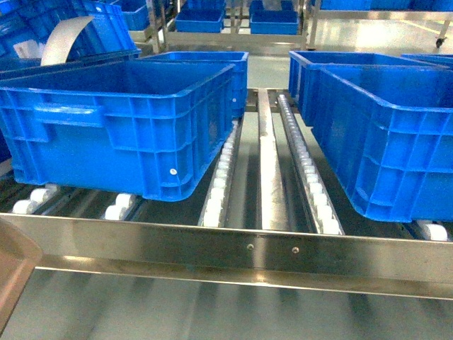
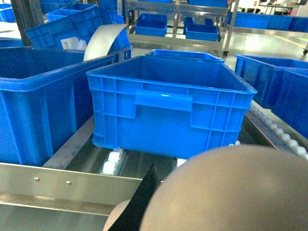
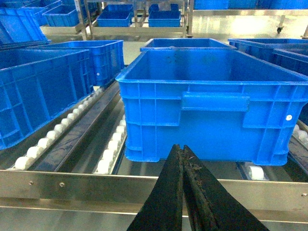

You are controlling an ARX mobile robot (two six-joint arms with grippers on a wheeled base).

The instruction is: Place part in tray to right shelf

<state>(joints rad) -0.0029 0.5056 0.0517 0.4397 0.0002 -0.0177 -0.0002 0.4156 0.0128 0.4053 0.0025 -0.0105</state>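
Head view: looks forward and down from close above the shelf's front rail (image 1: 248,248) onto two blue crates. Left wrist view: low, near, faces the left crate (image 2: 168,103), a beige curved surface filling its lower right. Right wrist view: low, faces the right crate (image 3: 216,103). All share the rail.

Roller shelf (image 1: 233,248) under blue crates (image 1: 120,120)

The tray (image 2: 231,192) fills the lower right of the left wrist view as a blurred beige mass, cut off by the bottom and right edges; it hides the left gripper apart from one black finger (image 2: 139,204). In the head view only its corner (image 1: 13,273) shows at lower left.
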